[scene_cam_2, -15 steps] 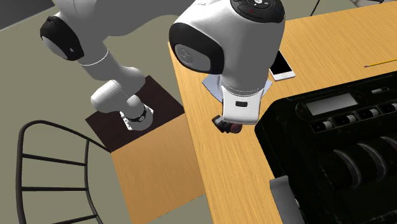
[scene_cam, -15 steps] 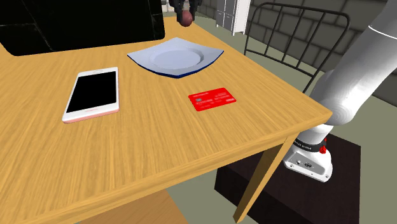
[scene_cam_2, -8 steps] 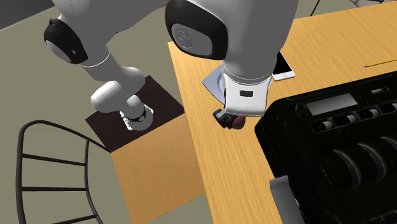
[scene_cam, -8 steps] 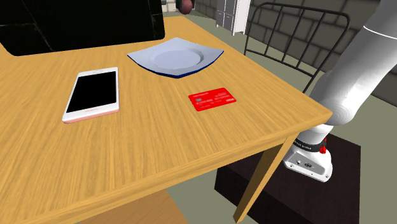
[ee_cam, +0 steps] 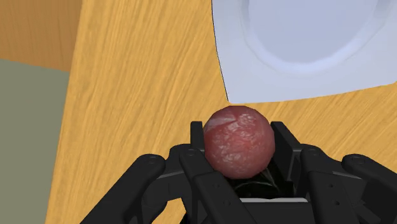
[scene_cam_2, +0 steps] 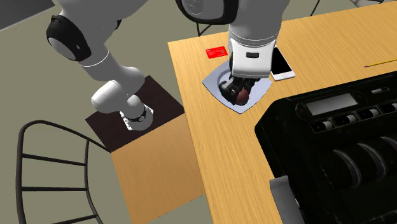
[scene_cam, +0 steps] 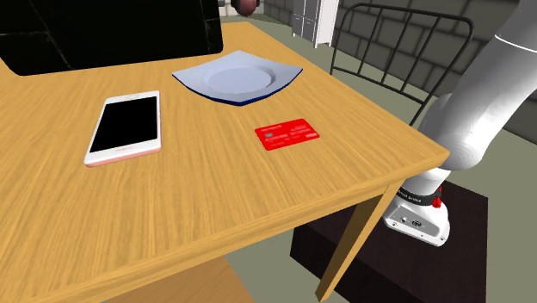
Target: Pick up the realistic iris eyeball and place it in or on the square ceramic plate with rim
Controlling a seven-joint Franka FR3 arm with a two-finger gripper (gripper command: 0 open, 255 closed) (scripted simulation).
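The eyeball (ee_cam: 238, 141) looks like a mottled reddish-brown ball, and my gripper (ee_cam: 238, 145) is shut on it, one black finger (ee_cam: 196, 141) on each side. It hangs above the wooden table just beside a corner of the square pale plate (ee_cam: 305, 48) with a raised rim. In the second exterior view the gripper (scene_cam_2: 238, 94) and ball (scene_cam_2: 242, 97) are over the plate (scene_cam_2: 215, 83). At the shoulder view's top edge the ball (scene_cam: 248, 6) shows behind the plate (scene_cam: 237, 80).
A white-edged phone (scene_cam: 126, 126) and a red card (scene_cam: 288, 133) lie on the table in front of the plate. A large black machine (scene_cam_2: 337, 140) stands close beside the plate. A wire chair (scene_cam: 396, 43) is past the table's far corner. A yellow pencil (scene_cam_2: 382, 62) lies far off.
The gripper has lifted with the ball in it and carried it from the bare table beside the black machine across to the plate. The fingers stayed shut.
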